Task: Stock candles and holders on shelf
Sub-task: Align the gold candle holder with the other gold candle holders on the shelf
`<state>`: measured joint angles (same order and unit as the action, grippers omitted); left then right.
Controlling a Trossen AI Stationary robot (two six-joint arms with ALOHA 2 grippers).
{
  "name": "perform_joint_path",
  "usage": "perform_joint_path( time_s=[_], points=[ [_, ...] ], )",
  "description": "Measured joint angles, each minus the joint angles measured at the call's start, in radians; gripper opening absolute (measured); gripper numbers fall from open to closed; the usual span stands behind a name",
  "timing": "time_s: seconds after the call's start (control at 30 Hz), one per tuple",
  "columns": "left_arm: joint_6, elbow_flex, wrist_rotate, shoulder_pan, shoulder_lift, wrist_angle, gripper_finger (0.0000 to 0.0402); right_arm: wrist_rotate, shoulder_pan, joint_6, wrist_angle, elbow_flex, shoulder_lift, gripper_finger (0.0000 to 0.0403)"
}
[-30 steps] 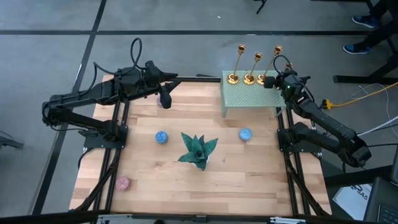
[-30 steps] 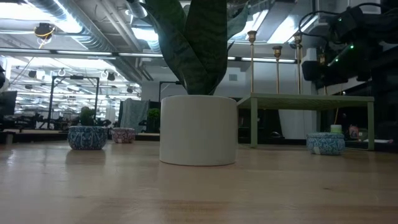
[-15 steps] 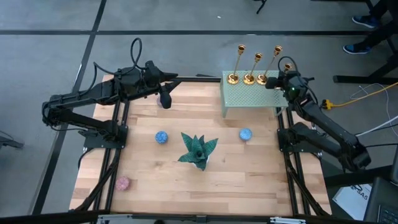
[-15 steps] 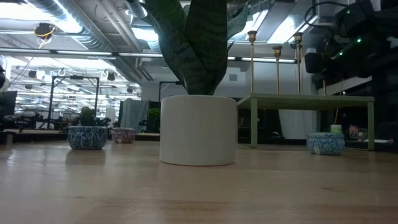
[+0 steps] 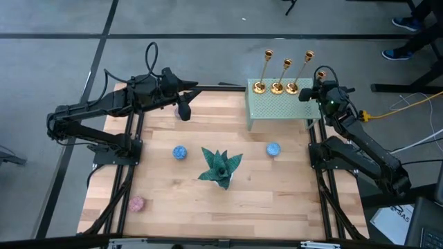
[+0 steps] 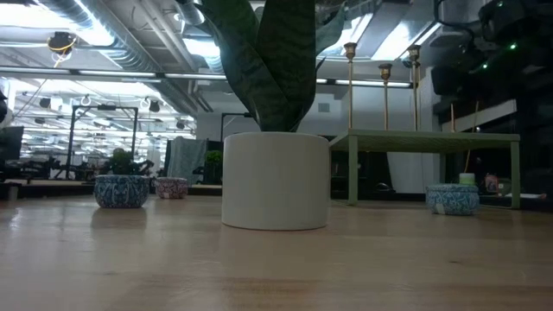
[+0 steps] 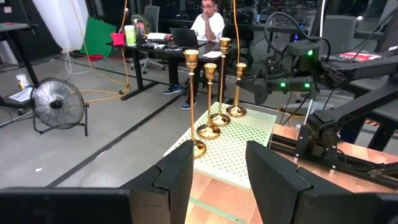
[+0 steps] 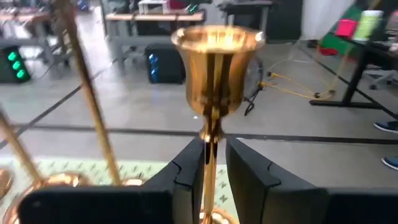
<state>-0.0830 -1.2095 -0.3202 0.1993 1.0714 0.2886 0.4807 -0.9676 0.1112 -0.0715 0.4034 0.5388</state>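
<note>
The pale green shelf stands at the table's far right. Three gold holders stand in a row along its far edge. My right gripper is slightly open at a fourth holder at the shelf's far right corner. Two blue candles and a pink candle lie on the wooden table. My left gripper hovers open above the table's far left and touches nothing. My right gripper is near the holder's thin stem, a little below the cup, with its two fingers slightly apart. The fingers come about level from the table's right side and lie across the stem. The holder stands upright. Its base rests on the shelf.
A teal spiky plant ornament in a white pot stands mid-table between the blue candles. Black frame rails run along the table's left and right edges. A person sits at a desk far behind the shelf.
My right gripper has drawn back a little toward the table's right edge and slightly up. The holder has stayed where it was, still upright.
</note>
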Motion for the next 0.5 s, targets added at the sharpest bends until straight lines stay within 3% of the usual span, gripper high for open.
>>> perform_joint_path(
  time_s=[0.2,0.5],
  points=[
    [0.000,0.000,0.000,0.000,0.000,0.000,0.0143,-0.056,0.000,-0.011,-0.018,0.000,0.001,0.0124],
    [-0.006,0.000,0.000,0.000,0.000,0.000,0.0143,-0.005,0.000,-0.015,-0.033,0.000,-0.014,0.0234]
  ],
)
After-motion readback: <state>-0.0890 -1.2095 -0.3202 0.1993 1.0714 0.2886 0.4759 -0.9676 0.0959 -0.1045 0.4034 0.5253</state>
